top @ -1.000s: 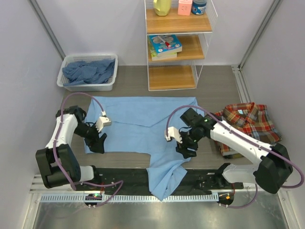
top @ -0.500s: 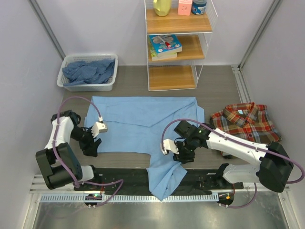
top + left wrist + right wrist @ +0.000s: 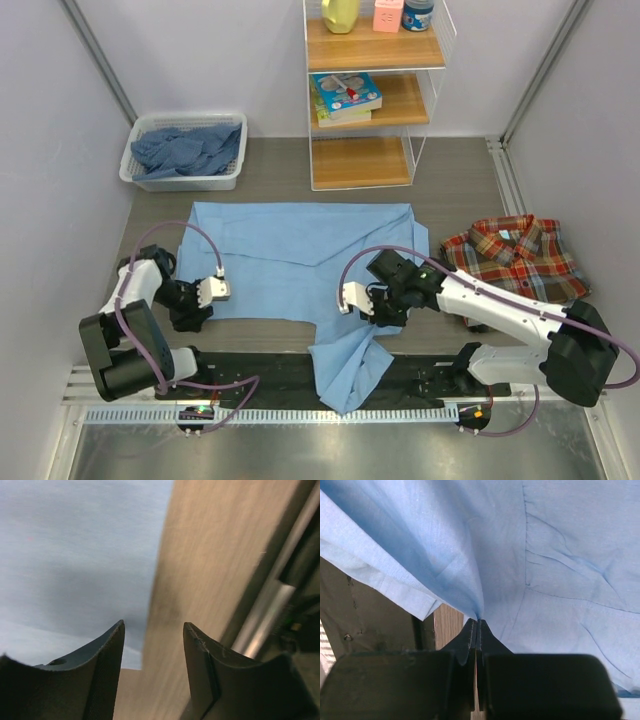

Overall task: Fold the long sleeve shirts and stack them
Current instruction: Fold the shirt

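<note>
Your table (image 3: 270, 170) carries the light blue shirt (image 3: 290, 250) spread flat across its middle. Its long axis runs left to right, and one trailing flap (image 3: 345, 370) spills off the near edge over the black rail (image 3: 250, 368). No collar or label shows from above, so you cannot tell which end is the neck. The plaid shirt (image 3: 520, 260) lies folded at the right, collar toward the far side, well apart from the blue one. The basket (image 3: 180, 183) at the far left holds darker blue cloth (image 3: 185, 150). Your right tool (image 3: 375, 310) sits at the near-right part of the blue shirt, where the flap leaves the body. Its wrist view shows the fingers clenched on a pinch of that cloth (image 3: 477, 625), which rises into a peak above them. Your left tool (image 3: 195, 305) is at the near-left corner. It is released, jaws apart, and its wrist view shows the shirt's near edge running through the gap (image 3: 152, 630), with bare wood beside it. The rest of the shirt lies right and far of this tool. The left arm is clearly the nearer one for that corner, so it likely closes there before the two arms can fold together along the long axis.
</note>
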`<action>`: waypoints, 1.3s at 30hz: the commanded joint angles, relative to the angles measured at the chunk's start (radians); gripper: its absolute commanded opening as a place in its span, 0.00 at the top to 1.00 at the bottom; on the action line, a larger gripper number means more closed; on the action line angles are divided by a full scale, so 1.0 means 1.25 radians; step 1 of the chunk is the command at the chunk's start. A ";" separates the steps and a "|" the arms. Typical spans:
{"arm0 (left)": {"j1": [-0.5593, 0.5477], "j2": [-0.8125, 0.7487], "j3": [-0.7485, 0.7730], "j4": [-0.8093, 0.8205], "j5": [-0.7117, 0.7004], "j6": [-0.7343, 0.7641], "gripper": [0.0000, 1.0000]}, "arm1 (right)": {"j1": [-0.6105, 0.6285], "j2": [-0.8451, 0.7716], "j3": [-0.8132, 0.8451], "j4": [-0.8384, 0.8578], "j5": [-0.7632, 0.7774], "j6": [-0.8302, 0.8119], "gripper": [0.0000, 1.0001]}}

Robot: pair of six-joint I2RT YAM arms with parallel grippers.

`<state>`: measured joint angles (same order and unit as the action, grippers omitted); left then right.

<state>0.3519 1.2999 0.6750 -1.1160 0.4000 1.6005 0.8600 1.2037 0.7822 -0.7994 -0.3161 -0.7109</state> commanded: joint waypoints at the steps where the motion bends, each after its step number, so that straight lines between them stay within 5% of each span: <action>1: 0.006 0.015 -0.016 0.150 -0.016 0.079 0.48 | -0.024 -0.022 0.047 0.004 -0.007 0.018 0.99; 4: 0.006 0.055 -0.028 0.164 -0.041 0.129 0.53 | -0.040 -0.032 0.050 -0.010 -0.017 0.018 0.99; 12: 0.009 0.006 0.003 0.030 -0.006 0.181 1.00 | -0.078 -0.133 0.075 -0.026 -0.023 0.035 0.99; 22: 0.042 0.049 0.245 -0.155 0.117 0.111 1.00 | -0.149 -0.156 0.207 -0.009 0.017 0.050 0.99; 32: -0.007 0.180 0.362 0.014 0.160 -0.146 1.00 | -0.308 0.036 0.352 0.017 -0.051 -0.067 0.99; 39: -0.035 0.299 0.455 0.071 0.140 -0.198 1.00 | -0.365 0.165 0.425 0.038 -0.066 -0.125 0.99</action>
<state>0.3183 1.6165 1.1782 -1.0863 0.5575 1.4189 0.4320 1.3609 1.2354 -0.7937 -0.3656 -0.8021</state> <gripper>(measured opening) 0.005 0.020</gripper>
